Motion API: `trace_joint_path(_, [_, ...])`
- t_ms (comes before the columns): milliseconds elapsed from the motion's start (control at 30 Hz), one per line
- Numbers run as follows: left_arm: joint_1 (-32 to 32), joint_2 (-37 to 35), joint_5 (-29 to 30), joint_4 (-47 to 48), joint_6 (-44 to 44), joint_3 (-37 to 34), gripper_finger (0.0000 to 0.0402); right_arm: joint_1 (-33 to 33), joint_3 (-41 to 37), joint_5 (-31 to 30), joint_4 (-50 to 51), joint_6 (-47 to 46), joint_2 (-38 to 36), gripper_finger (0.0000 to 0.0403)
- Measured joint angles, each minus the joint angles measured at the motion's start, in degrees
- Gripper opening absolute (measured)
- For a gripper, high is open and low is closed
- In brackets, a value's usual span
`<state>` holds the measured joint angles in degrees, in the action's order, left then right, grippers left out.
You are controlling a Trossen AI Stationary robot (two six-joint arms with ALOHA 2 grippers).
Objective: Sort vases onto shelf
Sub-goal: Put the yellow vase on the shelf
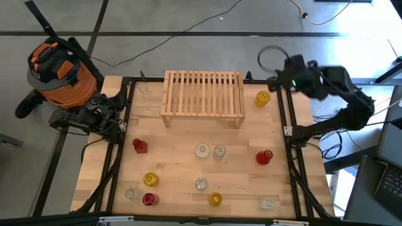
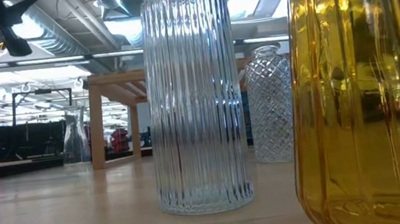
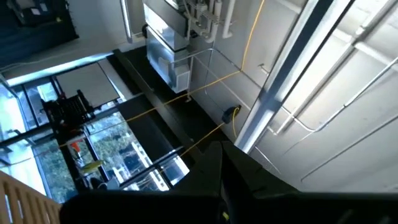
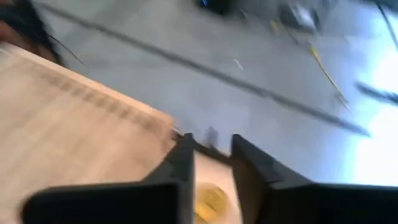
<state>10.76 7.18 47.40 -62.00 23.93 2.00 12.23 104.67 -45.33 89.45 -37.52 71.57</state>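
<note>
A: How will the yellow vase near the worktop's far right corner, just beside the shelf, handle?

B: Judged as glass: rigid, smooth, likely slippery and breakable. Its body looks wider than its mouth, so the narrow neck or rim seems the better place to grip, from above with modest force.

A: Where is the right end effector?

B: Above that far right corner, close to the yellow vase. In its wrist view the two dark fingers stand slightly apart with nothing between them; a yellow shape lies beyond the gap.

A: And the left end effector?

B: Parked off the worktop's left edge, closed and empty.

A: How do the vases look?

B: Small, translucent, in three colours. Red vases sit at left, near-left and right; yellow ones at near-left and near-centre; clear ones cluster mid-worktop. Seen level, the nearest clear vase is a ribbed cylinder, another is diamond-cut. The shelf's slatted top carries none yet.
</note>
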Motion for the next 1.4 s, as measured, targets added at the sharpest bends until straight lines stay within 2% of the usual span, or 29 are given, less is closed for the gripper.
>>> trace_joint_path(133, [0.0, 0.0, -0.4, -0.1, -1.1, 0.0, 0.0, 13.4, -0.9, 8.9, -0.2, 1.7, 2.5, 0.0173])
trace_joint_path(267, [0.0, 0.0, -0.7, -0.1, -0.5, 0.0, 0.0, 27.1, -4.5, 22.0, -2.0, 5.0, 4.5, 0.0216])
trace_joint_path(400, [0.0, 0.0, -2.3, -0.2, -0.5, 0.0, 0.0, 37.5, -11.4, 31.7, -7.7, 10.5, 5.8, 0.022])
trace_joint_path(533, [0.0, 0.0, -2.8, -0.2, -0.1, 0.0, 0.0, 42.6, -18.5, 40.1, -12.7, 11.4, 8.1, 0.0208])
trace_joint_path(600, [0.0, 0.0, -2.9, -0.2, -0.1, 0.0, 0.0, 43.9, -21.6, 42.4, -13.8, 12.1, 8.8, 0.0202])
trace_joint_path(933, [0.0, 0.0, -2.5, -0.2, -0.1, 0.0, 0.0, 44.1, -33.5, 42.7, -19.8, 15.6, 11.5, 0.0179])
trace_joint_path(1133, [0.0, 0.0, -1.3, -0.1, -0.1, 0.0, 0.0, 44.0, -36.0, 38.4, -21.6, 17.1, 11.4, 0.0163])
trace_joint_path(1400, [0.0, 0.0, -0.1, 0.1, -0.3, 0.0, 0.0, 44.1, -37.7, 38.9, -23.0, 19.7, 11.4, 0.0139])
